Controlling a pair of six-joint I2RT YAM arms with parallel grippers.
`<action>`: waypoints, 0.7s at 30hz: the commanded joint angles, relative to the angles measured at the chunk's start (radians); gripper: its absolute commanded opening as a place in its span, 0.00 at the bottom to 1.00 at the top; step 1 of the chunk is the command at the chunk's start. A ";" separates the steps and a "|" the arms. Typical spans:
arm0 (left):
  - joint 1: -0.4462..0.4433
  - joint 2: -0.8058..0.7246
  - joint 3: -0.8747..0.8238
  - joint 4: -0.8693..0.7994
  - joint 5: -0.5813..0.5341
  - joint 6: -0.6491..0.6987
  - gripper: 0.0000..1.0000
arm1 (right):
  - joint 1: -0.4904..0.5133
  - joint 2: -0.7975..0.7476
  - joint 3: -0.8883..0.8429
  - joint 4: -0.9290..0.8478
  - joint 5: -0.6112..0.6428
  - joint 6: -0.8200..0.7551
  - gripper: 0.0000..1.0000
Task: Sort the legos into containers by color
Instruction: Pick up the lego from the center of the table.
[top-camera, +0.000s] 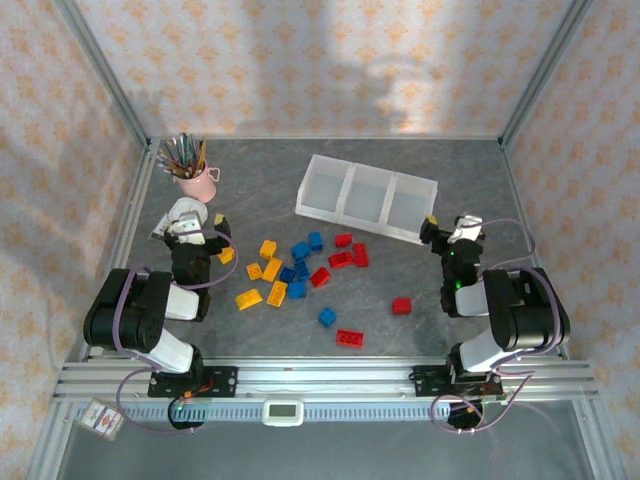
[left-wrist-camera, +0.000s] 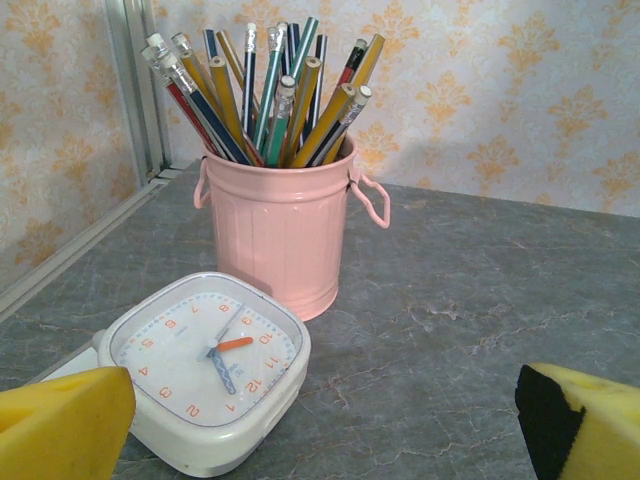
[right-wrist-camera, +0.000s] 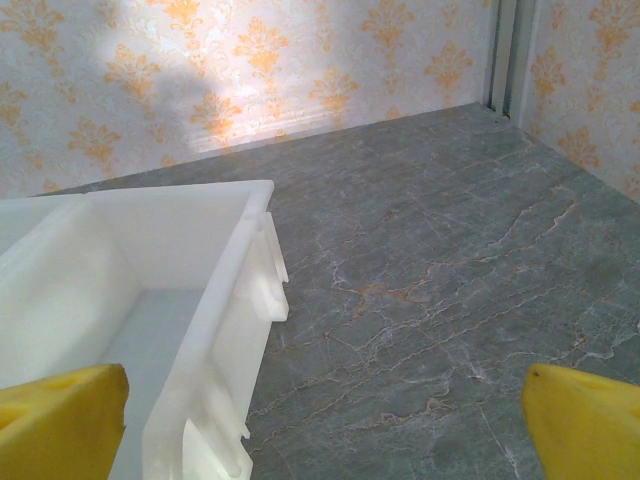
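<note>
Starting pick: left gripper (top-camera: 222, 238), right gripper (top-camera: 440, 232) splayed, empty; legos (top-camera: 300, 270) at table (top-camera: 250, 175) centre, tray (top-camera: 345, 219) probably bare; we reach one next.

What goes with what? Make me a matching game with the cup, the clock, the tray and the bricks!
Things:
1. cup
2. clock
3. tray
4. bricks

States:
a. three empty boxes in a row
b. scattered loose, not sorted
c. full of pencils
d. lying face up

Pairs: 1-c, 2-d, 3-a, 4-b
</note>
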 joint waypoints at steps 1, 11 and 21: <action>0.002 -0.033 -0.002 0.012 -0.046 -0.023 1.00 | 0.000 -0.010 0.007 0.031 -0.005 0.005 1.00; 0.002 -0.235 0.053 -0.296 -0.046 -0.080 1.00 | 0.000 -0.223 0.042 -0.207 0.112 0.068 1.00; 0.014 -0.423 0.182 -0.656 0.035 -0.379 1.00 | -0.002 -0.328 0.280 -0.739 0.022 0.404 1.00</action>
